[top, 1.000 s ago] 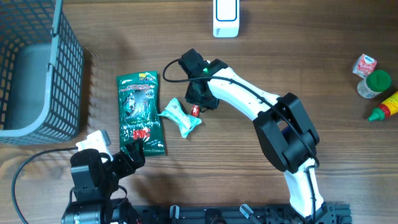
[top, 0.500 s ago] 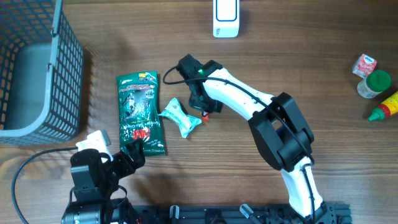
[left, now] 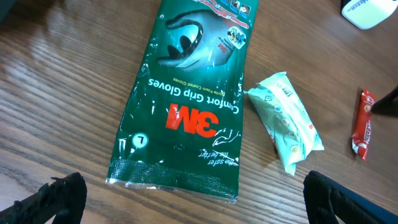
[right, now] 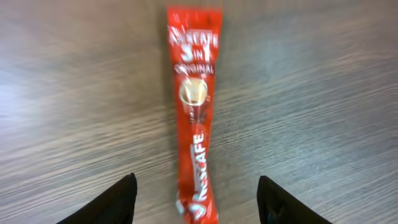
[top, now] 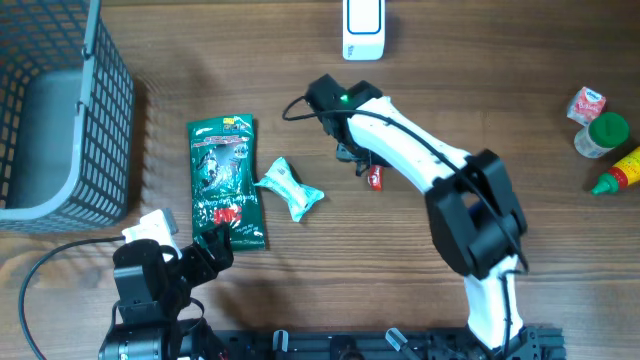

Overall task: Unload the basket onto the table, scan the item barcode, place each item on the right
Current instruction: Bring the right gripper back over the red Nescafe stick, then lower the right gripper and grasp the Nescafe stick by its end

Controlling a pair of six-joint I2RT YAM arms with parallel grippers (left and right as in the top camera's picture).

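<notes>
A red Nescafe coffee stick (top: 375,178) lies flat on the wooden table; the right wrist view shows it (right: 194,118) running lengthwise between my fingers, touching neither. My right gripper (top: 360,160) (right: 196,199) hangs open just over its near end. The white scanner (top: 362,30) stands at the table's far edge, beyond the stick. My left gripper (top: 205,250) (left: 196,196) stays open near the front left, with nothing between its fingers. In its view the stick (left: 362,124) sits at the far right.
A green 3M gloves packet (top: 227,180) (left: 186,106) and a teal wrapped packet (top: 290,188) (left: 286,121) lie left of the stick. A grey wire basket (top: 60,110) fills the far left. A small carton (top: 587,103), a green-capped jar (top: 603,135) and a yellow bottle (top: 620,175) stand far right.
My right gripper carried the red stick to the right, away from the teal packet, then opened and let it go. The left arm has not moved.
</notes>
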